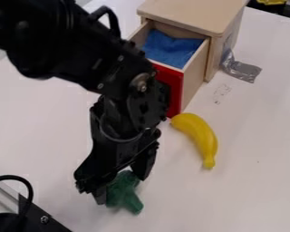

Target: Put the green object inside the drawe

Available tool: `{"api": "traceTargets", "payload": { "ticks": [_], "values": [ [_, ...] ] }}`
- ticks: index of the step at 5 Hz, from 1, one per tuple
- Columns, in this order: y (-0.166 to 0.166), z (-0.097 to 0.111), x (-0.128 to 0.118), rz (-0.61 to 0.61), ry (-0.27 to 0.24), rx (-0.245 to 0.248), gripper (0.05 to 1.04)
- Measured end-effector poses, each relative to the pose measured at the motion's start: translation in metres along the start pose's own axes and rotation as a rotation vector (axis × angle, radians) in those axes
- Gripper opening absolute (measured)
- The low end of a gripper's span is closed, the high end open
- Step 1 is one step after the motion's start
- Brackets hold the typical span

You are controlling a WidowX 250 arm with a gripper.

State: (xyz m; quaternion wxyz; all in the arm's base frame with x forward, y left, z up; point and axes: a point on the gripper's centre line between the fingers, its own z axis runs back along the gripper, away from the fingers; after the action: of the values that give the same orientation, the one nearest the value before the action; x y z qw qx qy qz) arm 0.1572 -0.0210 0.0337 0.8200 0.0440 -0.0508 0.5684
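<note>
1. The green object (123, 192) is dark and irregular, with a blunt stub pointing down and to the right; it sits between the fingers (146, 164), its lower part sticking out past their tips.
2. The drawer (192, 78), pale wood, red-fronted and blue inside, is pulled open, above and right of the fingers, well apart.

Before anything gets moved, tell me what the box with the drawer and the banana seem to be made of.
The box looks like pale wood, smooth and matte, judging by its even tan panels; its drawer front seems painted glossy red. The banana looks like smooth toy plastic, from its uniform yellow, though rubber is possible.
</note>
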Motion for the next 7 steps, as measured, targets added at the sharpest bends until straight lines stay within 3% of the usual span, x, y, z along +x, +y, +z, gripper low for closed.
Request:
{"api": "traceTargets", "payload": {
  "ticks": [3, 4, 5, 7],
  "values": [
    [0.01, -0.007, 0.0, 0.041, 0.002, 0.0, 0.967],
    [0.013, -0.007, 0.004, 0.07, -0.025, -0.007, 0.904],
    [0.015, -0.007, 0.005, 0.093, -0.041, -0.015, 0.904],
    [0.02, 0.004, 0.006, 0.117, -0.047, -0.032, 0.904]
  ]
}}
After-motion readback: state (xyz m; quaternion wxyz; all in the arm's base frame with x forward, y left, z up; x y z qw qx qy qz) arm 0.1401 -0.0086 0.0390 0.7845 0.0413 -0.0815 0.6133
